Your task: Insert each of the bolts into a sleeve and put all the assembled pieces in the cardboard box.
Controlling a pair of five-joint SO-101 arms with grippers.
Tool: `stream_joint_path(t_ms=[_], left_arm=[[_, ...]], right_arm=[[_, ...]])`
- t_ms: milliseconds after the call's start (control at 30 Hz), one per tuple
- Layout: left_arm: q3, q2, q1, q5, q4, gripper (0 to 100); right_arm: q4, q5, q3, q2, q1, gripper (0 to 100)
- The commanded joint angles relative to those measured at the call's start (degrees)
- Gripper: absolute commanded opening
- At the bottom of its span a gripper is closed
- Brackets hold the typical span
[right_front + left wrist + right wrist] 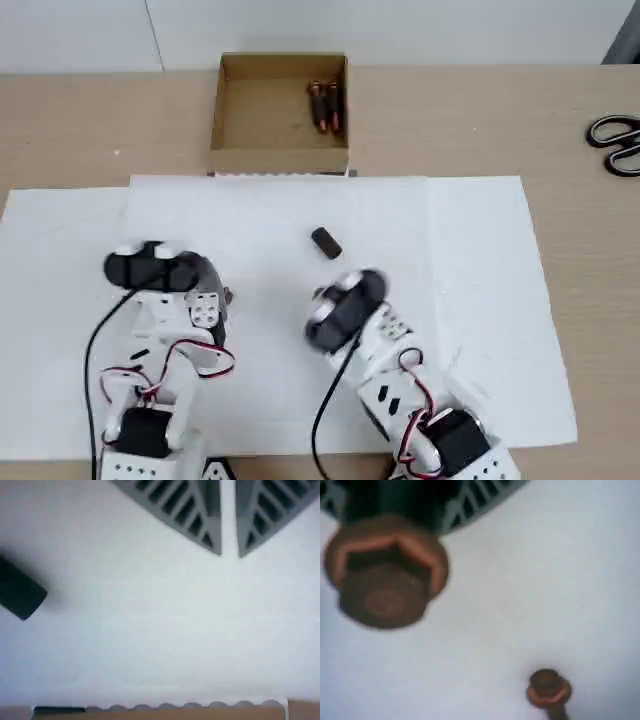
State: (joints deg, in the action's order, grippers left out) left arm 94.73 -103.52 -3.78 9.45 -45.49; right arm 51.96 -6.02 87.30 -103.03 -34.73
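My right gripper (395, 500) is shut on a dark sleeve with a copper hex-head bolt (385, 575) sticking out of it, held just above the white paper. A second loose bolt (547, 690) lies on the paper beyond it. A black sleeve (325, 242) lies on the paper between the right arm (345, 305) and the cardboard box (230, 110); the same sleeve (17, 592) lies off to one side of my left gripper (229, 555). That gripper's grey fingers (200, 515) stand a narrow gap apart, with nothing between them. Two assembled pieces (325, 105) lie in the box.
White paper (480, 300) covers the near table; the box stands just past its far edge. Scissors (615, 145) lie at the far right on the bare wood. The left arm (160, 270) stands over the paper's left part.
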Motion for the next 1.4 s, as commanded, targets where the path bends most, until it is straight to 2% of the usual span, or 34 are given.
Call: stream_joint_path(t_ms=[0, 133, 233, 400, 667, 900, 1133, 1367], left_arm=[[1.5, -0.4, 0.5, -0.3, 3.4, 1], [1.6, 0.0, 0.3, -0.3, 2.8, 1], [1.6, 0.0, 0.3, 0.0, -1.1, 1], [1.6, -0.1, 0.4, 0.1, -3.7, 1], [1.6, -0.1, 0.6, 0.1, -4.0, 1], [1.6, -0.1, 0.7, 0.1, -4.0, 1], [1.6, -0.1, 2.4, -0.2, -4.1, 1], [1.6, -0.1, 2.2, -0.3, -4.1, 1]], right_arm=[[-3.4, 10.9, -1.2, -0.2, 5.8, 0.2], [-7.8, 11.3, -3.5, 0.8, 6.2, 0.2], [-10.9, 11.3, -7.6, 7.4, 6.4, 0.2], [-18.9, 11.6, -23.6, 31.0, 7.5, 0.2], [-26.2, 11.0, -62.2, 76.8, 12.3, 0.2], [-31.9, 3.1, -93.6, 109.6, 12.4, 0.2], [-32.5, -2.5, -115.8, 133.0, 12.2, 0.2], [-31.3, -3.9, -123.3, 143.5, 12.0, 0.5]])
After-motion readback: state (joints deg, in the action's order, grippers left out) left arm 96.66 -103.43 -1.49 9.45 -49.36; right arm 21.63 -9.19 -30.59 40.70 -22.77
